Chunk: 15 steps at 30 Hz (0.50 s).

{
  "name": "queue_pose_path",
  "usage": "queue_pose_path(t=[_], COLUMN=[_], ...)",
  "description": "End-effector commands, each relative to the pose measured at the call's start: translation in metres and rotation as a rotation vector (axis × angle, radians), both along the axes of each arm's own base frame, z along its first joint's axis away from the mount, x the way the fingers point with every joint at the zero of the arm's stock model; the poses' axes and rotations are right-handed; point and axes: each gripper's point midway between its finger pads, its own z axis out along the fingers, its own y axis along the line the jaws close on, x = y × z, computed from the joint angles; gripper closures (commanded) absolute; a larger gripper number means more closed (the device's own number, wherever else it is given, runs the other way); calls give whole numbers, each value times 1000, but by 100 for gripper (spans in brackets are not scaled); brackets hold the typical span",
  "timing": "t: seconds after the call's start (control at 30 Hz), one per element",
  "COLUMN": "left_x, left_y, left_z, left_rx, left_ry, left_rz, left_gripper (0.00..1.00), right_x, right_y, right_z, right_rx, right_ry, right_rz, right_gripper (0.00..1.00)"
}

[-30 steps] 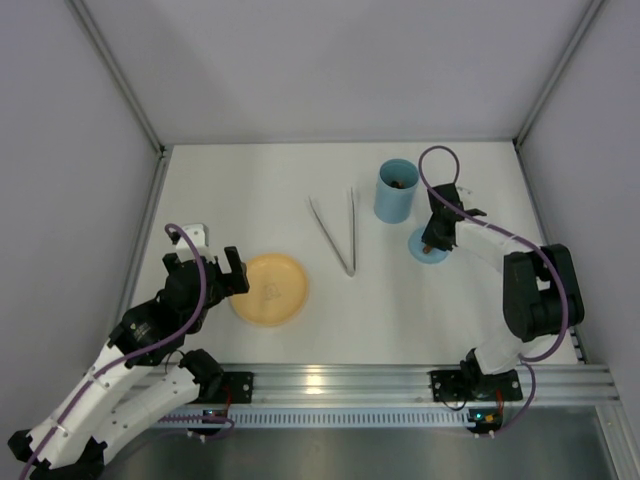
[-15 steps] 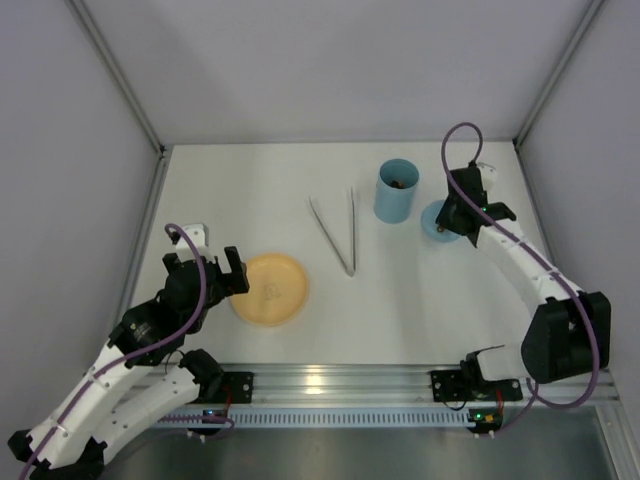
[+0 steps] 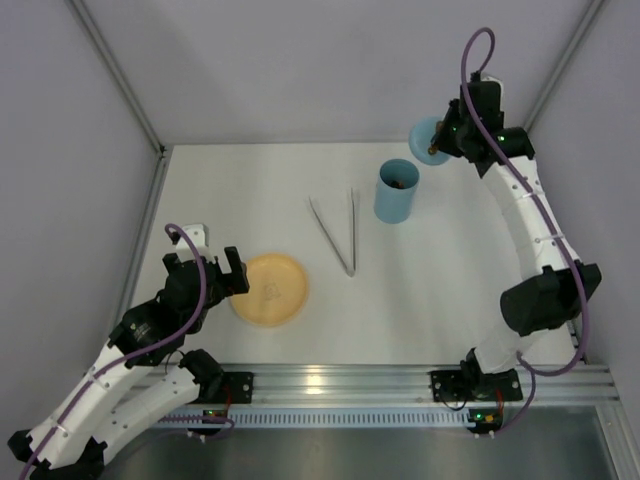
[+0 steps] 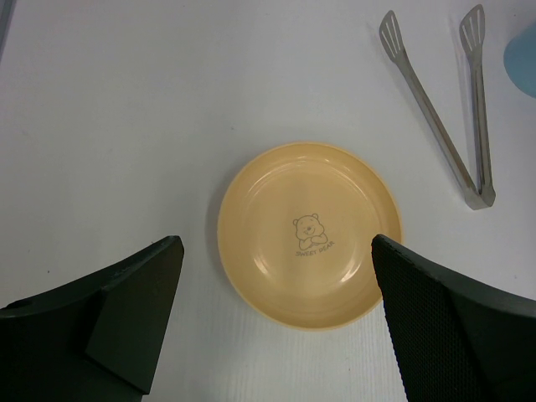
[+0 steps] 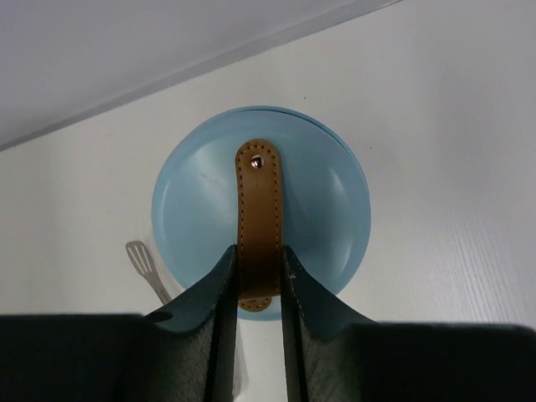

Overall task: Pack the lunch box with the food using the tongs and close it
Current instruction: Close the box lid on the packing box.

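The light blue lunch box (image 3: 394, 203) stands open at the back right of the table, with dark food (image 3: 399, 183) showing inside it. Its round blue lid (image 3: 425, 133) (image 5: 193, 209) hangs in the air above and behind the lunch box. My right gripper (image 3: 443, 142) (image 5: 260, 261) is shut on the lid's brown handle (image 5: 258, 209). The silver tongs (image 3: 340, 232) (image 4: 452, 117) lie in a V mid-table, with nothing holding them. My left gripper (image 3: 205, 268) (image 4: 275, 251) hovers open over the empty yellow plate (image 3: 269, 289) (image 4: 310, 234).
Grey walls close in the table on the left, back and right. The lunch box's edge (image 4: 523, 50) shows at the far right of the left wrist view. One tong tip (image 5: 141, 258) shows below the lid in the right wrist view.
The right arm has lifted the lid off the table to the right of the lunch box and carried it up and toward the back wall. The left arm has not moved.
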Motion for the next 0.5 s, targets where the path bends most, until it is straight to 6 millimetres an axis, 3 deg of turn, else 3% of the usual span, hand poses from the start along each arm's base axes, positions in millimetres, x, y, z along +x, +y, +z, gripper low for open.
queue_pose_path(t=[0.0, 0.13, 0.3, 0.47], left_x=[5, 5, 5, 5], left_y=[-2, -2, -2, -2], left_z=[8, 9, 8, 8], left_rx=[-22, -24, -25, -25], left_ry=[-35, -38, -37, -37], left_rz=[11, 11, 11, 11], left_gripper=[1, 1, 1, 1], right_x=[2, 19, 29, 33], right_y=[11, 26, 45, 68], right_z=[-19, -40, -40, -53], right_rx=[-7, -10, -28, -66], right_ry=[125, 181, 189, 223], right_rz=[70, 110, 146, 187], right_gripper=[100, 100, 100, 100])
